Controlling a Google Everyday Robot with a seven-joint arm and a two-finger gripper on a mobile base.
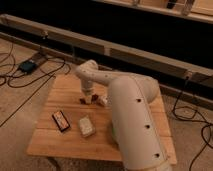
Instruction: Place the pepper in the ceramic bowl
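**Gripper down at the pepper on a wooden table, bowl mostly hidden**

Camera view: We look down from above on a wooden table (55, 142) standing on a carpeted floor, with a dark wall behind it. A thick white arm (135, 120) rises from the lower right, covers much of the table's right half and bends back toward the middle.

Its gripper (89, 98) points straight down and sits low over the tabletop, near the table's centre. We cannot tell whether it is apart, together or clamped on something.

A small dark sliver, which we take to be the pepper (82, 100), lies on the wood at the gripper's tip, showing on both sides of it in the picture. We cannot tell whether the two are touching.

A small pale object (102, 100) sits to the gripper's right in the picture. Nearer the front edge lie a flat black card (61, 120) and, just beside it, a pale block (86, 126), both well apart from the gripper.

We see only a green sliver of the ceramic bowl at the arm's left edge. The rest is hidden behind the arm.

We judge that the picking-up step is in hand and the placing has not begun. The next move calls for a firm hold on the slender pepper, then a straight lift clear of the wood before any carry toward the bowl.
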